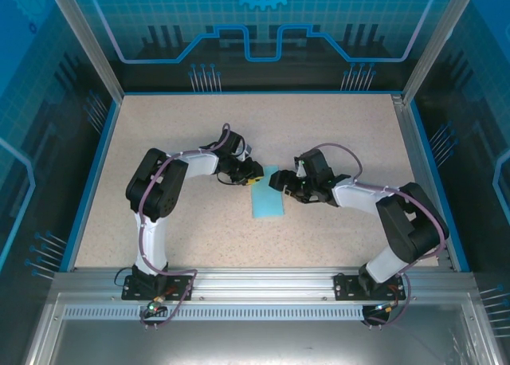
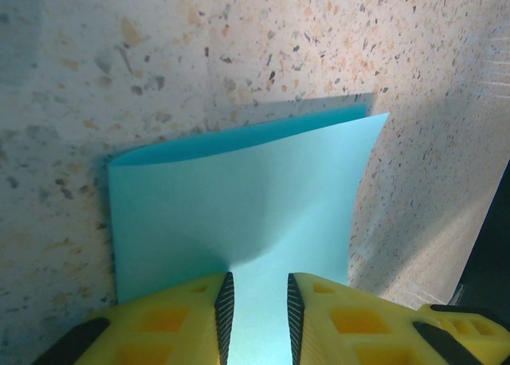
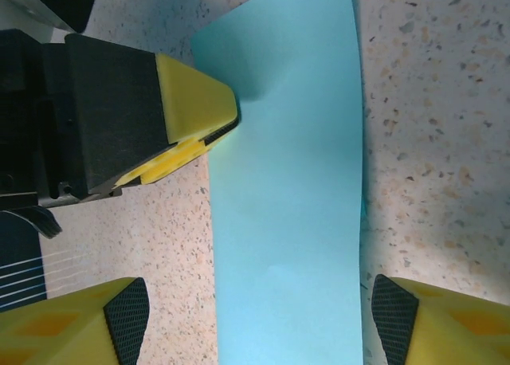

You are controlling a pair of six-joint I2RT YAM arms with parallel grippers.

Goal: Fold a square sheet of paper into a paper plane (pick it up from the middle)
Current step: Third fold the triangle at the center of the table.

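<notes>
1. Yellow fingers of the left gripper (image 2: 256, 293) rest slightly apart on one edge of the cyan paper sheet (image 2: 239, 190), which lies folded double on the speckled table (image 1: 199, 126).
2. Right gripper (image 3: 260, 305) straddles the sheet, jaws wide.
3. Best practice, I judge: press the crease flat with the edges aligned before letting go.
</notes>
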